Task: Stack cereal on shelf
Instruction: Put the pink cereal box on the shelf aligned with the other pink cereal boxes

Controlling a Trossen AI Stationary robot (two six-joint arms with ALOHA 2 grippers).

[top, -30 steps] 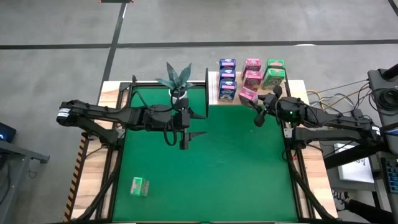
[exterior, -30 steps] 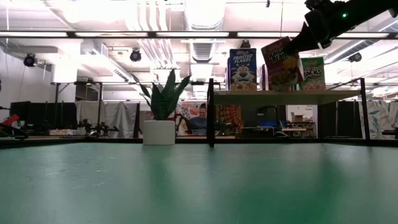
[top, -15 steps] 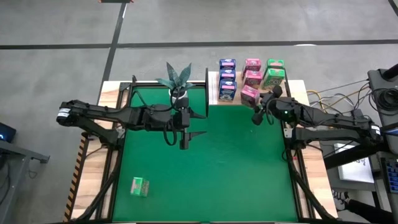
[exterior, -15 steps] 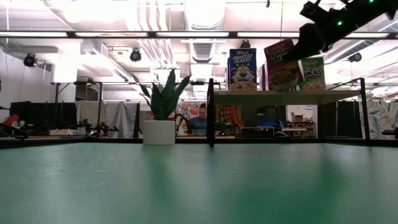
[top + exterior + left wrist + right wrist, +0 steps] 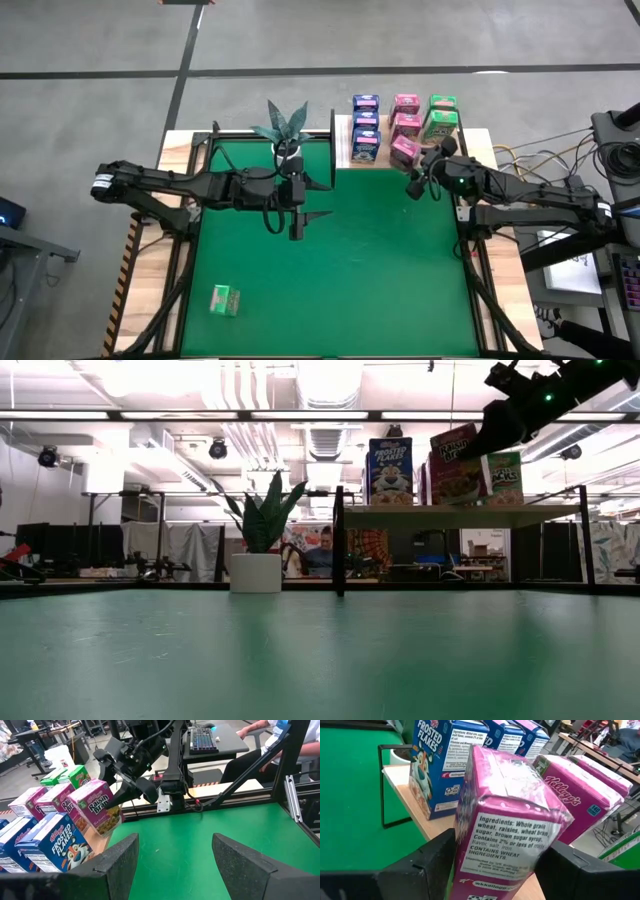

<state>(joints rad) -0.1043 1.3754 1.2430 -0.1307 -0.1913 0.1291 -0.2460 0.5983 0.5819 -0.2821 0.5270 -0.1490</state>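
While the left gripper [image 5: 297, 226] waits, jaws spread, above the tabletop [image 5: 350, 290], the right gripper [image 5: 416, 179] brackets a pink box [image 5: 512, 815] on the shelf [image 5: 460, 512], jaws spread.

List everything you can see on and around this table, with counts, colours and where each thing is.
blue boxes: three, blue, in a row on the shelf's left side
pink boxes: three, pink, in the shelf's middle row
green boxes: two, green, on the shelf's right side
loose green box: one, green, on the mat's near left corner
shelf: one, light wood with black frame, far right of the table
plant: one, green leaves in a white pot, far edge of the mat
mat: one, green, covering the table
people: at least two, one in the room behind and one seated at the right
left gripper: open, over mid-mat
right gripper: open, around the front pink box
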